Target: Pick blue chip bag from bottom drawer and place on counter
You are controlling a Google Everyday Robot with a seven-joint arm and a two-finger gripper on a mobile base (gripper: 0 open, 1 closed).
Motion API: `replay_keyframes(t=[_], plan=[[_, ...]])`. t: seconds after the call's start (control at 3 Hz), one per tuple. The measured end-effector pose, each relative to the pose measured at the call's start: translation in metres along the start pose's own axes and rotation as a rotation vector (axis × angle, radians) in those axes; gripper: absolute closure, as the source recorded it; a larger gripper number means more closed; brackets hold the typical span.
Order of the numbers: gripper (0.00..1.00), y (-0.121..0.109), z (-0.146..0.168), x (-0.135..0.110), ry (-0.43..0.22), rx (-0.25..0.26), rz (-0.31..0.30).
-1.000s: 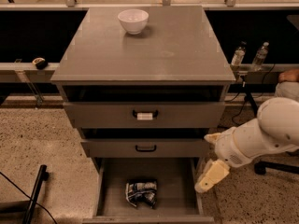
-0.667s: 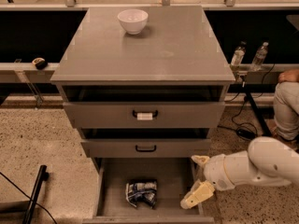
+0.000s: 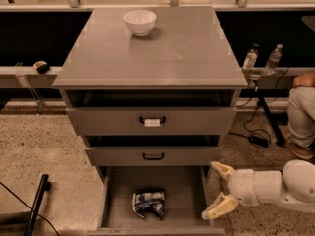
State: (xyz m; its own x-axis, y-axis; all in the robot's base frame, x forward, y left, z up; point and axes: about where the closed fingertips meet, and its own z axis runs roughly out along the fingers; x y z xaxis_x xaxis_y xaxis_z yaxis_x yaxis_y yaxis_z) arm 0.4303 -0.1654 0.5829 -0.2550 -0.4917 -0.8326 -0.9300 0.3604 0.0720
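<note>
The blue chip bag [image 3: 148,203], crumpled dark blue and white, lies on the floor of the open bottom drawer [image 3: 187,195], near its front and left of centre. My gripper [image 3: 218,191] reaches in from the right at the drawer's right wall, level with the bag and well to its right. Its two cream fingers are spread wide and hold nothing. The counter [image 3: 177,48] is the flat grey top of the cabinet above.
A white bowl [image 3: 140,22] stands at the back left of the counter. Two upper drawers with black handles [image 3: 152,120] are partly open above the bottom drawer. Two bottles [image 3: 261,59] stand on a ledge to the right. A person's leg [image 3: 301,112] is at far right.
My arm has dropped lower, so the gripper now points at the bottom drawer's right wall. The chip bag has not moved.
</note>
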Motion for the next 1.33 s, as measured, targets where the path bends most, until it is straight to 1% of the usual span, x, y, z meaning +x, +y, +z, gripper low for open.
replay_keyframes(t=[0.33,0.67,1.0,1.33], plan=[[0.00,-0.010,0.077,-0.026,-0.097,-0.079,-0.050],[0.00,-0.007,0.160,-0.020,-0.201,-0.091,-0.084],[0.00,0.001,0.187,0.002,-0.230,-0.112,-0.032],[0.00,-0.007,0.202,0.011,-0.250,-0.135,0.004]])
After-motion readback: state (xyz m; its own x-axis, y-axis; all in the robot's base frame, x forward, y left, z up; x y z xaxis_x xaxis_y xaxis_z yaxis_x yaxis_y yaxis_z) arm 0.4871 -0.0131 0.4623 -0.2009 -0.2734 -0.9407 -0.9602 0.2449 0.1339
